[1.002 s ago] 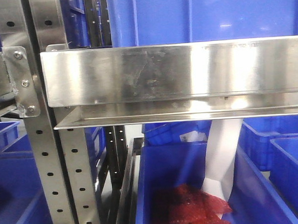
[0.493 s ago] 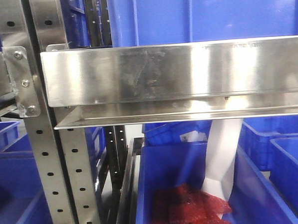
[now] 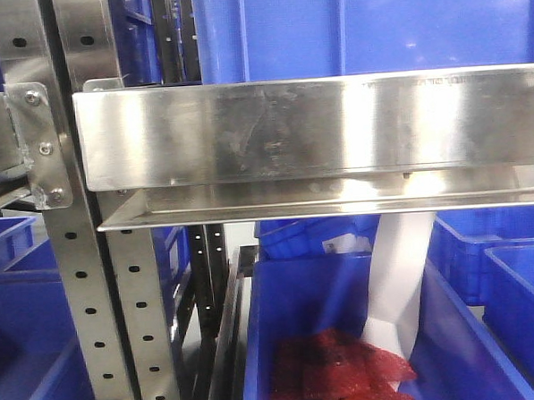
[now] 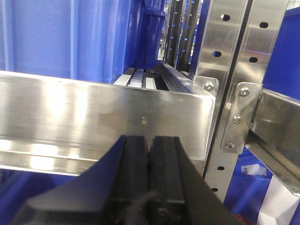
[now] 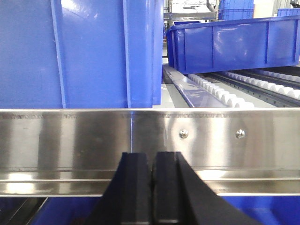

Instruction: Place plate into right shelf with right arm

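The right gripper (image 5: pixel 151 187) presents its two black fingers pressed together with nothing between them; the left gripper (image 4: pixel 149 176) is in the same condition, closed and empty. Directly ahead of the right gripper stands the front rail of the right shelf (image 5: pixel 187 140), a polished steel band with two bolt heads up and to the gripper's right. Above and behind that rail, to the gripper's upper left, sits a large blue bin (image 5: pixel 79 51); a second blue bin (image 5: pixel 234 40) rests farther back on a roller track (image 5: pixel 220 91) to its upper right. The plate is not visible in any view, so its location cannot be established; neither gripper holds it. The front view shows the same rail over a lower blue bin (image 3: pixel 346 339) containing a red bag (image 3: pixel 339 371) and a white strip (image 3: pixel 393 292). Judgement: the task appears either not started or at a stage where the plate lies outside the cameras. Risks from here: with the right gripper close to the rail, any forward or upward motion could strike the steel edge. The tier above the rail looks largely occupied by bins, so free space for a plate may be tight, and a smooth, shallow plate gripped at its rim could slip.
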`<state>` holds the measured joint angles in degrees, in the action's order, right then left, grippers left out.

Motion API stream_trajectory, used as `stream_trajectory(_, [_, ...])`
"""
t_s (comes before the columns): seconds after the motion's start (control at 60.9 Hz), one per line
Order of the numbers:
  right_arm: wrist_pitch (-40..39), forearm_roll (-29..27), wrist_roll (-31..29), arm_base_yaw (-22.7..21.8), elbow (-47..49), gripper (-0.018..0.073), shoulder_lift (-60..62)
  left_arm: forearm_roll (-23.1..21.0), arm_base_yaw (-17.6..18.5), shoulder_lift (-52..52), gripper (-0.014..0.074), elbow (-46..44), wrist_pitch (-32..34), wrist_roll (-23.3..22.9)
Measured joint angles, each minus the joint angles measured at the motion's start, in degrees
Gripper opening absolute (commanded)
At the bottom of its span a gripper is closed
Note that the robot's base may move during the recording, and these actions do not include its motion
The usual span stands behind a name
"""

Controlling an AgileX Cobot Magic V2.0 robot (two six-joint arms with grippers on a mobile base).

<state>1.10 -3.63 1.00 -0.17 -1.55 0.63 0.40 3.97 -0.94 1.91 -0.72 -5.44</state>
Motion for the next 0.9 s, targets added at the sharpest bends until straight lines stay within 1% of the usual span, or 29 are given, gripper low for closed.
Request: stream_trajectory(0.904, [0.0, 0.0, 0.0, 0.0, 0.0, 0.0047, 0.0, 0.0, 0.0, 0.0, -0.0047, 0.0, 0.0, 0.0])
